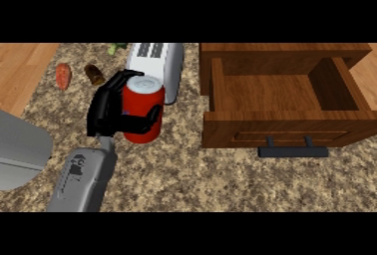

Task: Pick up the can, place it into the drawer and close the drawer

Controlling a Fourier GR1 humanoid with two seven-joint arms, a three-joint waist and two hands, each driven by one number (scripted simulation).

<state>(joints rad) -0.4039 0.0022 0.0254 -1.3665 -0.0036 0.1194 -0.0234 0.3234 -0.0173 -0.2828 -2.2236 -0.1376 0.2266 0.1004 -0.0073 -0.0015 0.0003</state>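
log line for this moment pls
left hand: shut on red can | drawer: open, no can inside | right hand: not in view

One red can (143,110), one open wooden drawer (283,127), one toaster (157,62), one robot hand (110,107).

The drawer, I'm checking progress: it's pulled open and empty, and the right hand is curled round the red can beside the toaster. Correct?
Not quite: in the head view the left hand, not the right, curls round the red can. The drawer is open and empty, and the can is beside the toaster.
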